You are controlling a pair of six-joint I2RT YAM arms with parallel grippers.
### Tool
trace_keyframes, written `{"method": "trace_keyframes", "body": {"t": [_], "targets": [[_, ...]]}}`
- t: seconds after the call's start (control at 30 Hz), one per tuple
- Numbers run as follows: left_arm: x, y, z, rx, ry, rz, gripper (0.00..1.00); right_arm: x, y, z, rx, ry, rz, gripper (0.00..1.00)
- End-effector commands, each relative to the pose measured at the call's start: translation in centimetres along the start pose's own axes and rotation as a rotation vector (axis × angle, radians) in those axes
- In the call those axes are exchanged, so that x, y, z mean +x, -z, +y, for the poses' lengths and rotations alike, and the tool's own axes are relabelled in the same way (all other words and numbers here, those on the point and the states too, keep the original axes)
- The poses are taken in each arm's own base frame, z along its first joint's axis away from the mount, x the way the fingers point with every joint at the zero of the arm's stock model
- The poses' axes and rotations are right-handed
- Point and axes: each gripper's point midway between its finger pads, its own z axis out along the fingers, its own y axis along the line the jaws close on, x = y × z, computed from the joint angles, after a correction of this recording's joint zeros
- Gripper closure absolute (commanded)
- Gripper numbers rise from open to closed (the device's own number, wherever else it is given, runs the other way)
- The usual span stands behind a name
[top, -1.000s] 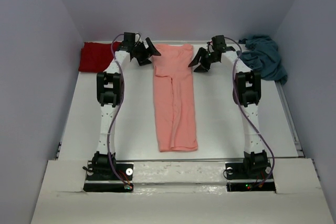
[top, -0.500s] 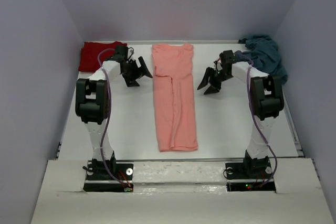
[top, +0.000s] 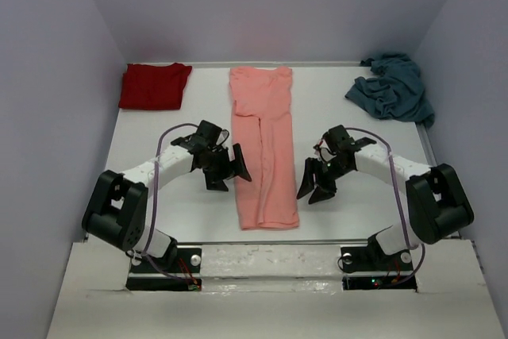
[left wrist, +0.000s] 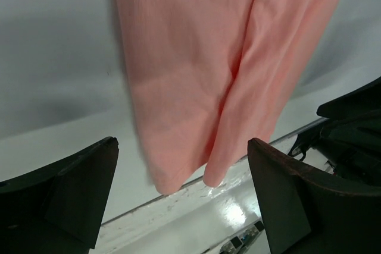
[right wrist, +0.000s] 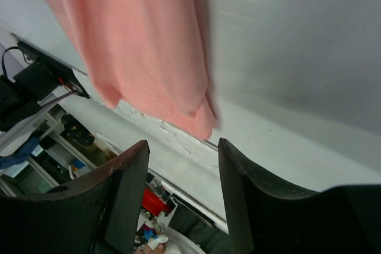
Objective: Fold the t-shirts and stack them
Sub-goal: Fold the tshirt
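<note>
Left hand [top: 230, 179], right hand [top: 312, 194]: jaws spread, nothing held, flanking salmon-pink shirt [top: 264, 148] lower-centre frame, on table [top: 341, 121].

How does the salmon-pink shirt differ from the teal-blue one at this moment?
The salmon-pink cloth t-shirt lies flat, folded into a long narrow strip; the teal-blue cloth t-shirt is a crumpled heap. The pink one runs down the middle of the white table, between the left gripper and right gripper; the teal one sits at the far right corner, away from both. Both rest on the table, unheld.
</note>
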Motion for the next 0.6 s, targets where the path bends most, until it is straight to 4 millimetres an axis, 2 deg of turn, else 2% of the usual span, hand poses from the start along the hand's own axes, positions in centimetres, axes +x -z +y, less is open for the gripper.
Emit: {"method": "trace_keyframes", "body": {"t": [0.0, 0.03, 0.07, 0.2, 0.43, 0.57], "targets": [[1.7, 1.2, -1.4, 0.058, 0.049, -0.023, 0.01, 1.6, 0.6, 0.9, -0.040, -0.010, -0.035, 0.45], [2.7, 0.9, -1.1, 0.054, 0.050, -0.004, 0.01, 2.0, 0.6, 0.7, -0.039, -0.015, -0.031, 0.45], [3.1, 1.1, -1.3, 0.068, 0.048, -0.003, 0.01, 2.9, 0.6, 0.5, -0.039, -0.014, -0.025, 0.45], [4.3, 1.0, -1.3, 0.061, 0.035, 0.014, 0.01, 3.9, 0.7, -0.3, -0.036, -0.030, -0.034, 0.45], [4.5, 0.4, -2.3, 0.057, 0.011, 0.028, 0.01, 5.1, 0.5, 2.0, -0.061, -0.007, 0.003, 0.47], [4.7, -0.5, -2.0, 0.036, 0.019, 0.044, 0.01, 5.5, -0.2, 3.0, -0.053, 0.011, 0.007, 0.47]]}}
